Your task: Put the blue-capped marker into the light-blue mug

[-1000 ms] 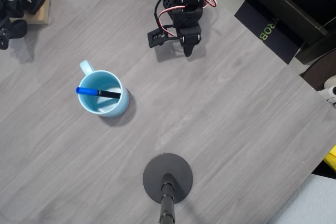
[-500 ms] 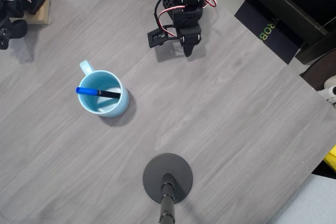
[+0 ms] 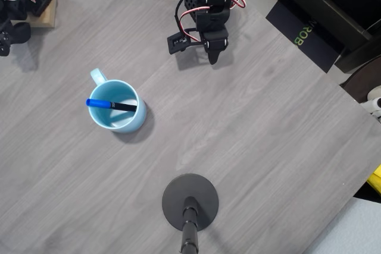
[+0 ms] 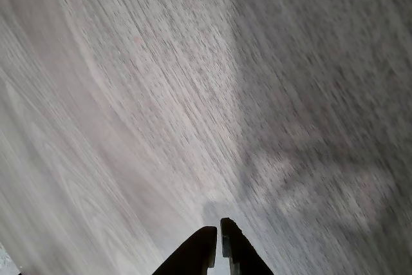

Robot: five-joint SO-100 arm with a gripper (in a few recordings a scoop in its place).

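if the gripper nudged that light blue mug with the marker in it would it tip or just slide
The light-blue mug looks squat and wide on the smooth table, so it would probably slide. The blue-capped marker leans across its rim and would likely shift or rattle. A push on the handle might spin the mug.

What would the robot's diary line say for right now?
marker: in mug, blue cap over rim | pincer: shut, empty, near table, away from mug | task: looks done

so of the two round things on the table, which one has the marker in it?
The light-blue mug at left in the overhead view: the blue-capped marker lies slanted across its opening. The black round stand base near the bottom edge carries only its pole.
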